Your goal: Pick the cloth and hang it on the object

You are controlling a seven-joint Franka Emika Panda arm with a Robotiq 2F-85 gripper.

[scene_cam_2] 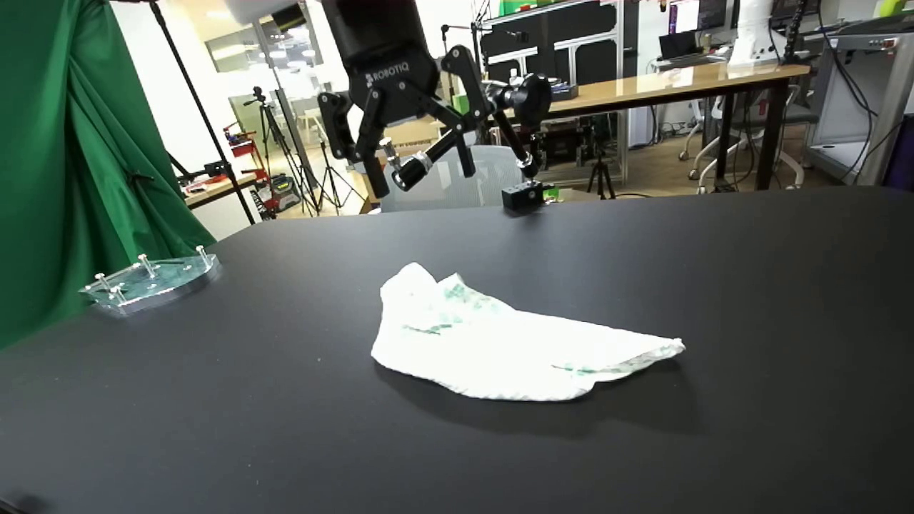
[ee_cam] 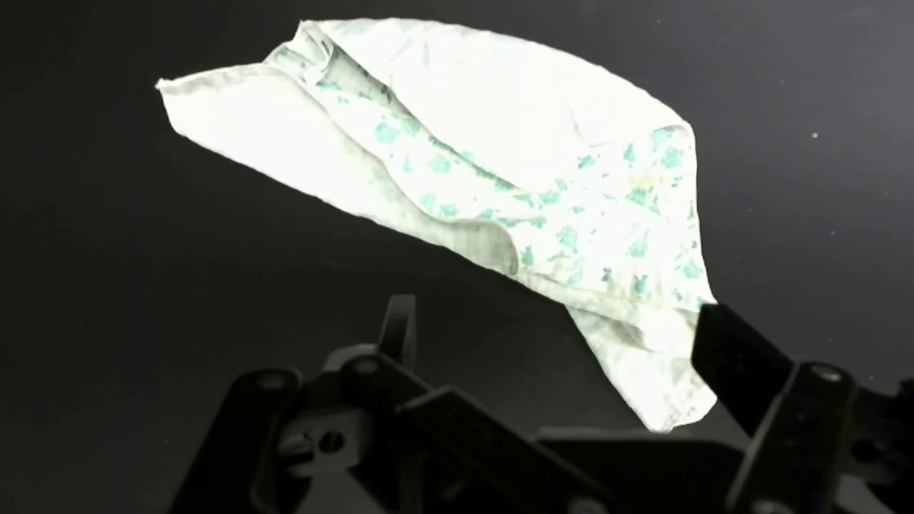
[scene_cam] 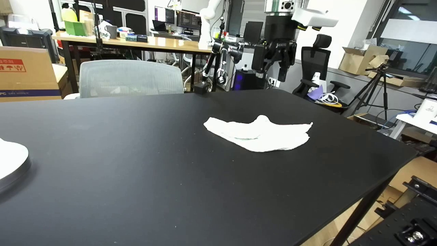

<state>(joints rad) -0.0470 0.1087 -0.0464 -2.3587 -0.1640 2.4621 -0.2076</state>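
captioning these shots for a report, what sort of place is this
Probably a robotics lab, or a workshop much like one: in an exterior view, the background shows what looks like a second, white robot arm, computer monitors and a black tripod.

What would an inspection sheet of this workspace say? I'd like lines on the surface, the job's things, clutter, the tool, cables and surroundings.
Surface: black table with a few pale specks.
Job's things, cloth: white cloth with green print, folded over in places, lying on the table, not yet hung.
Job's things, object: jointed black stand near the table's far edge; perhaps the hanging place, but I cannot be sure.
Clutter: clear plate with upright bolts, on the table.
Tool: open, holding nothing, raised apart from the cloth.
Cables: white cable heaped on a black chair.
Surroundings: green curtain, cardboard box, pale chair, tripod.
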